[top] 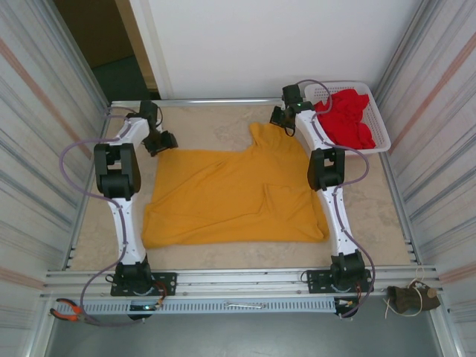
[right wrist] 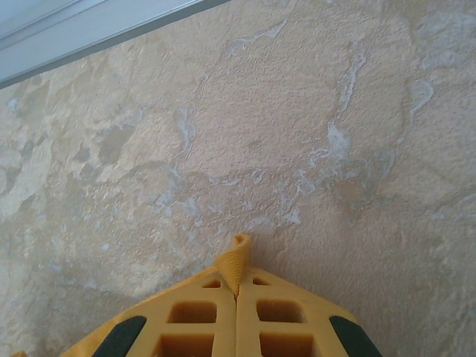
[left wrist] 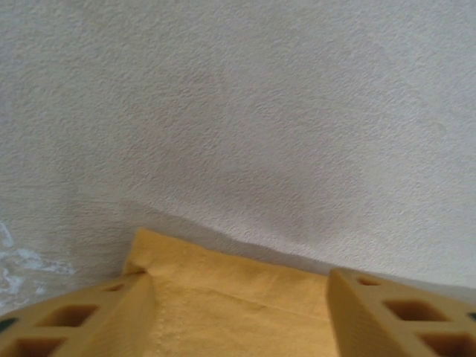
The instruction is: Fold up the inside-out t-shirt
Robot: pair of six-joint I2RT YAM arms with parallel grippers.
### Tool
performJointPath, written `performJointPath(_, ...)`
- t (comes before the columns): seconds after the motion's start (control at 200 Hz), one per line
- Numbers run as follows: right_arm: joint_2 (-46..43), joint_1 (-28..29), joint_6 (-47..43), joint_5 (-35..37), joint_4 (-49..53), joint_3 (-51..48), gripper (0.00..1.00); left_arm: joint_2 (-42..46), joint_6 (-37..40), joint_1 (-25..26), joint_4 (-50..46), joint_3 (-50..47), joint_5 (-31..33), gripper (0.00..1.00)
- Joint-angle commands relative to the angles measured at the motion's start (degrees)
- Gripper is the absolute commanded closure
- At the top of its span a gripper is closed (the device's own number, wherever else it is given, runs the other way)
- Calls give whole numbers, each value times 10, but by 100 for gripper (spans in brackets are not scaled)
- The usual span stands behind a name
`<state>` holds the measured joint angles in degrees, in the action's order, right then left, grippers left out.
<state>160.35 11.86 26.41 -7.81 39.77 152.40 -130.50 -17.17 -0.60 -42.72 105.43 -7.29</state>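
While your right claw (right wrist: 236,277) is clamped on a fold of the mustard-yellow cloth t-shirt (top: 230,197) spread across the desk (top: 216,123), get the wide-spread left claw (left wrist: 242,296) biting its far-left corner before lifting both.

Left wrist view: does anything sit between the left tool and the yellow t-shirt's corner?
Nothing visible does. The left tool is open, and the t-shirt corner lies bare on the table between its fingers.
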Motion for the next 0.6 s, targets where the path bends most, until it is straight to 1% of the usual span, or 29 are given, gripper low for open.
performJointPath(0.0,-37,-3,6,-14,12,-12,100,14,12,6,-3,-10,28,29)
performJointPath(0.12,-41,-4,5,-14,9,-22,100,31,18,6,16,-14,35,26)
performJointPath(0.346,-42,-5,5,-15,13,-23,100,43,16,6,31,-11,32,24)
performJointPath(0.491,-43,-6,4,-15,13,-25,100,66,16,6,70,-35,37,23)
performJointPath(0.596,-43,-7,5,-16,14,-25,100,51,7,1,52,-17,36,22)
